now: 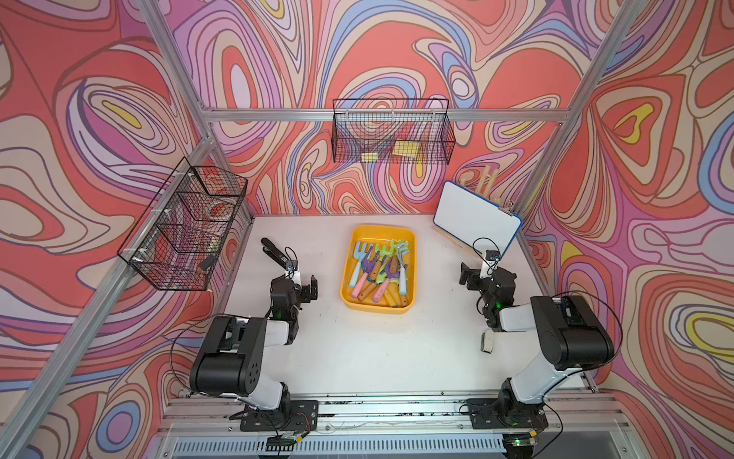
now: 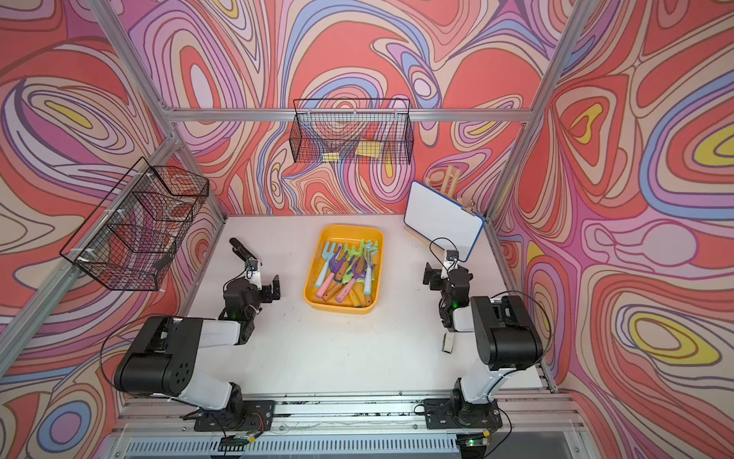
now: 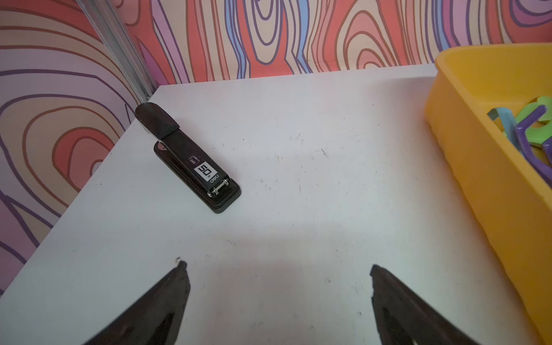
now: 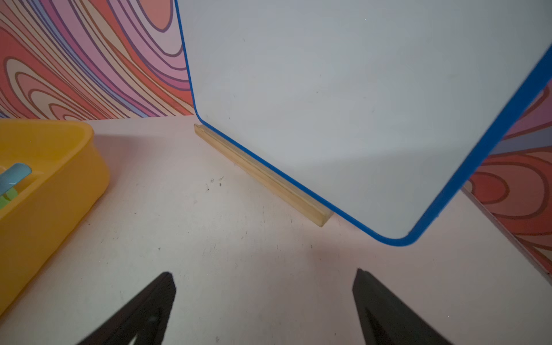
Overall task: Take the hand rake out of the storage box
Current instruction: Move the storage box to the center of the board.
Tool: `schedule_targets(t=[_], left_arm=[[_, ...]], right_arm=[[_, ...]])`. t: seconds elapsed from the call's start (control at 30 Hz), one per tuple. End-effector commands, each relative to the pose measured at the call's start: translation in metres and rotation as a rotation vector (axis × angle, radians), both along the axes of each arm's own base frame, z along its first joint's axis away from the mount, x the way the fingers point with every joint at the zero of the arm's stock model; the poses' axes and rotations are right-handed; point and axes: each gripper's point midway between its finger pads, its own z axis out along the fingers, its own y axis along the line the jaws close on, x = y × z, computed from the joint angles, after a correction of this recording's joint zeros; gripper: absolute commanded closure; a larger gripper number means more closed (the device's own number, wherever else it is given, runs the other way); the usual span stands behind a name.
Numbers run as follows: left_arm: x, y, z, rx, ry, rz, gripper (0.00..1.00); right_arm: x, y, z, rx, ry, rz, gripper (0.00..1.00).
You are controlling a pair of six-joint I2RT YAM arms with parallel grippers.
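The task is at its first step: nothing is taken yet. I count the clock from the box (image 1: 377,309), with 12 toward the back wall. The box stands near the middle of the table (image 1: 377,353), a little toward the back, and it is full of small garden tools lying across each other.

The heads with bent tines, which I take for the rake (image 1: 402,249) kind, lie in the 1 o'clock corner of the box, with the handles toward 6. More than one tool there looks like a rake, and I cannot tell them apart surely.

The left gripper (image 3: 277,265) is at 9 o'clock of the box, with the jaws spread wide and nothing between them. The right gripper (image 4: 264,271) is at 3 o'clock, also wide apart and empty. Both hang over bare table, apart from the box.

I judge the right arm is the nearer one to the rake corner. The next move calls for a swing toward 9 over the rim, then a descent on a free part of one handle. The handles overlap, so a neighbour tool could rise together with it.

Around: a stapler (image 1: 274,250) at 10 o'clock, a whiteboard (image 1: 474,218) on its wooden stand at 2 o'clock, close to the right gripper, and wire baskets (image 1: 391,137) on the walls. None of these blocks the way to the box.
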Motion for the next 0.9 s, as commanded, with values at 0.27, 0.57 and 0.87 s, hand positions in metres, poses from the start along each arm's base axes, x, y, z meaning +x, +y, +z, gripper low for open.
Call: schedule_targets(t=[0.27,0.57,0.87], left_arm=[[0.003,-0.001,0.0,-0.033,0.002,-0.028,0.0],[0.001,0.004,0.008,-0.036,-0.018,-0.001,0.01],[-0.025,0.021,0.078,-0.09,-0.16,0.116,0.01]], right_arm=[[0.003,0.001,-0.001,0.003,0.0,0.002,0.02],[-0.002,-0.004,0.01,0.003,-0.024,-0.032,0.02],[-0.028,0.01,0.08,0.09,-0.048,0.029,0.02]])
